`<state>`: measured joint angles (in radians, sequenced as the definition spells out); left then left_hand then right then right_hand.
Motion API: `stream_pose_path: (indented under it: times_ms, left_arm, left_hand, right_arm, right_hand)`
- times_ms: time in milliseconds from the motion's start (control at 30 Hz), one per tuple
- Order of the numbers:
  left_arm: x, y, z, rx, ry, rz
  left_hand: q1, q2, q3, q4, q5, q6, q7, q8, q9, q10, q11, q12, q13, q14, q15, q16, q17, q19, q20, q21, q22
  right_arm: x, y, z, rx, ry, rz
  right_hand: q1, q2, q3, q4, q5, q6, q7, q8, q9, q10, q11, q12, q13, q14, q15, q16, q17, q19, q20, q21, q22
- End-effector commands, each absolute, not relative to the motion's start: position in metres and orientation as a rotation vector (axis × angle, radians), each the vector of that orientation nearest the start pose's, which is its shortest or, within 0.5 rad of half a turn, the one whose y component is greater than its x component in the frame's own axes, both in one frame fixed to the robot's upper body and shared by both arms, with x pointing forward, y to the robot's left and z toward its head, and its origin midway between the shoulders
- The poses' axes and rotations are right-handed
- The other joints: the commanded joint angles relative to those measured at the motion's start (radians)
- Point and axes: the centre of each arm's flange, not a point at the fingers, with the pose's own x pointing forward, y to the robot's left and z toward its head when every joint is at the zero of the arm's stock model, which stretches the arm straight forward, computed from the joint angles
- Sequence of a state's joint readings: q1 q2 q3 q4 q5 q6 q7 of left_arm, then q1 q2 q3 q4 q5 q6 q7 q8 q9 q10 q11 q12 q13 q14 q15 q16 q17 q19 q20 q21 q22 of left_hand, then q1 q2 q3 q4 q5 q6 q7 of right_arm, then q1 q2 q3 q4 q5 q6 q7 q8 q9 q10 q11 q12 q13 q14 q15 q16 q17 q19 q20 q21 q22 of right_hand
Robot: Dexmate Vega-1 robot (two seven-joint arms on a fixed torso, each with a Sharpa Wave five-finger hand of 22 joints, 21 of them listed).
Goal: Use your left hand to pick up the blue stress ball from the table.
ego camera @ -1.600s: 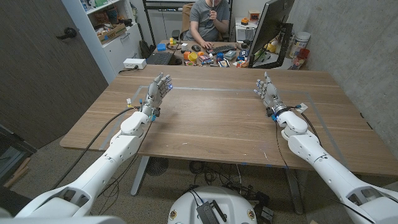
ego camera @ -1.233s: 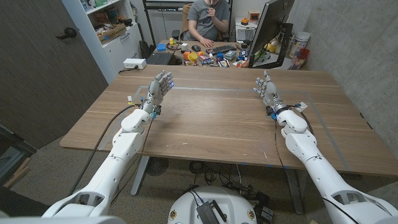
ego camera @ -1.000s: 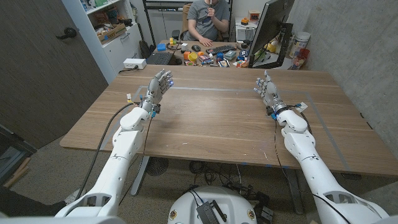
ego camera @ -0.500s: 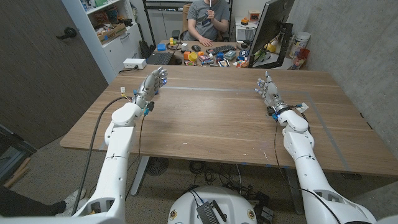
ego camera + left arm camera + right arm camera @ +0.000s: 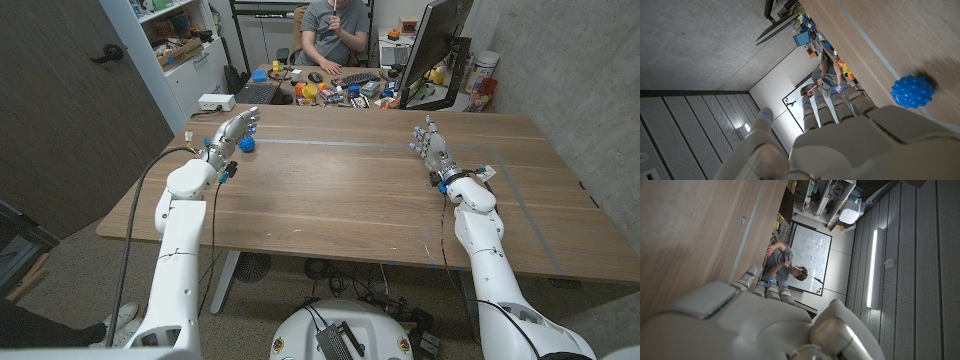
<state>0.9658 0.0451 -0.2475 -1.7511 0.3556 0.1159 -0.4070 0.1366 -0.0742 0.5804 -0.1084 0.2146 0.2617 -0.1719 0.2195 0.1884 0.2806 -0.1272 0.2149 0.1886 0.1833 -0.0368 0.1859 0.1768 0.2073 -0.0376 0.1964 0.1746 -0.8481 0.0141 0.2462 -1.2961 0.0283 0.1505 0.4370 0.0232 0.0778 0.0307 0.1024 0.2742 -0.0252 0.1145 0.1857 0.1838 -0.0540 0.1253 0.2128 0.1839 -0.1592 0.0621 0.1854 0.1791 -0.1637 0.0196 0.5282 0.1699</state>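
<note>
A small blue knobbly stress ball point(image 5: 247, 143) lies on the wooden table point(image 5: 350, 190) near its far left corner; it also shows as the blue ball point(image 5: 912, 91) in the left wrist view. My left hand point(image 5: 229, 135) hovers just left of the ball, fingers stretched out and apart, holding nothing. The left hand's palm point(image 5: 840, 140) is close to the camera in its wrist view. My right hand point(image 5: 430, 146) stands over the table's right side with fingers extended and nothing in it; the right hand's palm point(image 5: 755, 325) shows in the right wrist view.
A thin tape line point(image 5: 340, 143) runs across the far part of the table. Beyond the far edge stands a cluttered desk point(image 5: 340, 90) with a monitor point(image 5: 440, 45), and a person point(image 5: 335, 25) sits there. A white power box point(image 5: 216, 101) lies off the far left corner.
My left arm has swung left toward the table's left edge, uncovering the blue ball that its hand hid before. The right hand has stayed in place.
</note>
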Motion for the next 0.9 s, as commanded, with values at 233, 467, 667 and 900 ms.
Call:
stream_pose_path:
  times_ms: [233,467,667,900]
  left_arm:
    - [0.557,0.345,0.066,0.727,-0.458,0.232]
    - [0.556,0.345,0.075,0.839,-0.429,0.299]
    - [0.555,0.348,0.085,0.984,-0.365,0.356]
    - [0.56,0.364,0.083,0.932,-0.318,0.325]
  left_hand:
    - [0.051,-0.02,0.006,-0.039,0.011,0.023,0.057,-0.002,0.003,0.047,-0.005,0.008,0.004,0.042,-0.099,0.009,0.0,0.029,-0.031,0.007,0.004]
    - [0.068,-0.02,0.01,-0.045,0.014,0.039,0.025,0.001,0.003,0.066,-0.012,0.012,0.004,0.05,-0.112,0.009,0.0,0.036,-0.035,0.008,0.004]
    - [0.076,-0.021,0.011,-0.047,0.014,0.053,0.022,0.004,0.003,0.078,-0.017,0.014,0.004,0.056,-0.118,0.01,0.0,0.043,-0.04,0.01,0.004]
    - [0.081,-0.027,0.009,-0.047,0.013,0.04,0.061,-0.005,0.003,0.082,-0.019,0.011,0.005,0.057,-0.115,0.007,0.001,0.047,-0.043,0.01,0.005]
  right_arm:
    - [0.657,-0.292,-0.022,-0.003,-0.622,0.205]
    - [0.656,-0.292,-0.02,-0.015,-0.631,0.203]
    - [0.651,-0.295,-0.015,-0.022,-0.653,0.197]
    - [0.641,-0.298,-0.003,-0.047,-0.688,0.193]
  right_hand:
    - [0.007,-0.006,-0.006,-0.001,0.006,-0.003,0.016,0.006,0.004,-0.002,0.009,0.002,0.002,-0.012,0.0,0.002,0.002,0.016,-0.004,-0.007,0.003]
    - [0.009,-0.002,-0.007,-0.001,0.008,-0.002,0.017,0.007,0.004,-0.002,0.007,0.002,0.002,-0.01,-0.002,0.003,0.002,0.046,-0.011,-0.003,0.004]
    - [0.01,-0.002,-0.007,-0.002,0.009,-0.005,0.018,0.006,0.004,-0.001,0.007,0.002,0.002,-0.011,-0.001,0.002,0.001,0.049,-0.012,-0.007,0.004]
    - [0.01,-0.003,-0.009,-0.003,0.009,-0.006,0.017,0.005,0.004,-0.001,0.006,0.002,0.001,-0.01,-0.001,0.003,0.001,0.05,-0.01,-0.01,0.004]
